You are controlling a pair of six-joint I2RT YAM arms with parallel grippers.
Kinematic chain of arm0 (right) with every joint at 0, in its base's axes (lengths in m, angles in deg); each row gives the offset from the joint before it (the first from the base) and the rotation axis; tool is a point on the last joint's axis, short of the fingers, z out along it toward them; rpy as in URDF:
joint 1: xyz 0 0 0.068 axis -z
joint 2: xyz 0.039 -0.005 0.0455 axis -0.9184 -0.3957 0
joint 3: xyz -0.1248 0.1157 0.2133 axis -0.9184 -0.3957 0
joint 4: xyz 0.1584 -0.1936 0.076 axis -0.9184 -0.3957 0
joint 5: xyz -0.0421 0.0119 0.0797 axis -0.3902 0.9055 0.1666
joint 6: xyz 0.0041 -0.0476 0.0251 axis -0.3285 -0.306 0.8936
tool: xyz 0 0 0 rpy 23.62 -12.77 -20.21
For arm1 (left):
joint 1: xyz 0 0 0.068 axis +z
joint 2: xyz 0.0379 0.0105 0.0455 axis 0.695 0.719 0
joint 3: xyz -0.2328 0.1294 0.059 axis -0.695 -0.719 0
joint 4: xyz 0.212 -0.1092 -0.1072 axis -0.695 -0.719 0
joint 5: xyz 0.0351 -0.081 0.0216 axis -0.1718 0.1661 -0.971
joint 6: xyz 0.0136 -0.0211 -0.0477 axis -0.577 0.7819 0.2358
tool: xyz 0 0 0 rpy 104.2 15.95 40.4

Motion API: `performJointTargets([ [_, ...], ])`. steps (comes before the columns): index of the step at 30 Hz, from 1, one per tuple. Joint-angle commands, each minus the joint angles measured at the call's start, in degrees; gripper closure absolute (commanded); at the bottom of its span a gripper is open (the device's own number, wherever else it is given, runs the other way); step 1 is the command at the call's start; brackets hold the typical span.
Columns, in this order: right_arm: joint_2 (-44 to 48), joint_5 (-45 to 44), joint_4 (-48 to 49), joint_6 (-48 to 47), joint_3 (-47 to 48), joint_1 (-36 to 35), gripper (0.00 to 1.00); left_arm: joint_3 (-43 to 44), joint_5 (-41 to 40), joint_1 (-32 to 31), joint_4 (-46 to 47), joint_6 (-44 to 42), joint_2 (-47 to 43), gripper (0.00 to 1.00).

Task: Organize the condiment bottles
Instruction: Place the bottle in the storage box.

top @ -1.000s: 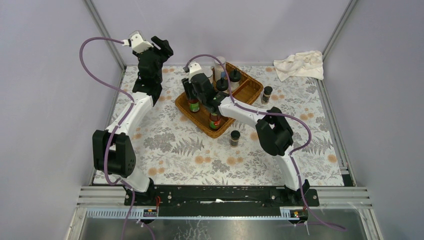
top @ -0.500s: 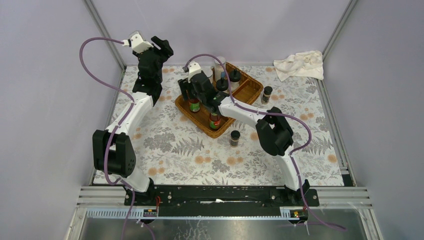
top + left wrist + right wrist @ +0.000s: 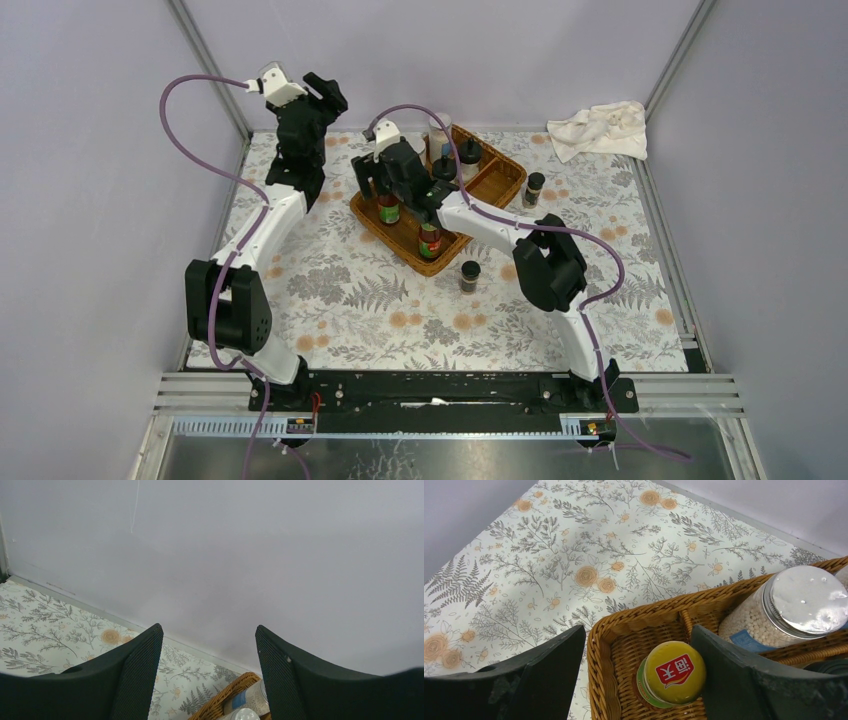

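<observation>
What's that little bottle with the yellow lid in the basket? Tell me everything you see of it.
The yellow-capped bottle stands upright in a corner compartment of the wicker tray. Its round yellow cap bears a red emblem with white characters; a green band shows beneath. The right gripper hangs open over it, one finger close beside the cap.

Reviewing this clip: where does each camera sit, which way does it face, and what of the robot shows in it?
Top external: high behind the bases, looking down on the table; the left arm and right arm show whole.
Left wrist: on the raised left arm, facing the back wall; the open left gripper frames the bottom edge.
Right wrist: low over the wicker tray, looking down at a yellow-capped bottle between the fingers of the open right gripper.
Shared: all three views show the wicker tray.
</observation>
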Motion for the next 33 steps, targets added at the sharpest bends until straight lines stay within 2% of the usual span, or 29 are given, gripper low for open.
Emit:
performJointTargets([
  [1, 4.67, 1.68, 1.05, -1.05, 3.13, 0.16, 0.15, 0.35, -0.79, -0.72, 1.51, -0.79, -1.40, 0.27],
  [19, 11.84, 1.37, 0.96, -2.89, 1.22, 0.12, 0.14, 3.58, -5.10, -5.73, -0.77, -4.40, -4.74, 0.26],
  [25, 17.20, -0.38, 2.65, -3.58, -4.06, 0.07, 0.14, 4.17, -7.31, -10.30, -0.25, -7.79, -6.58, 0.26],
  [33, 26.01, -5.69, 4.87, -4.10, -12.72, 0.10, 0.14, 8.02, -11.25, -20.54, -1.39, -15.53, -7.80, 0.25],
])
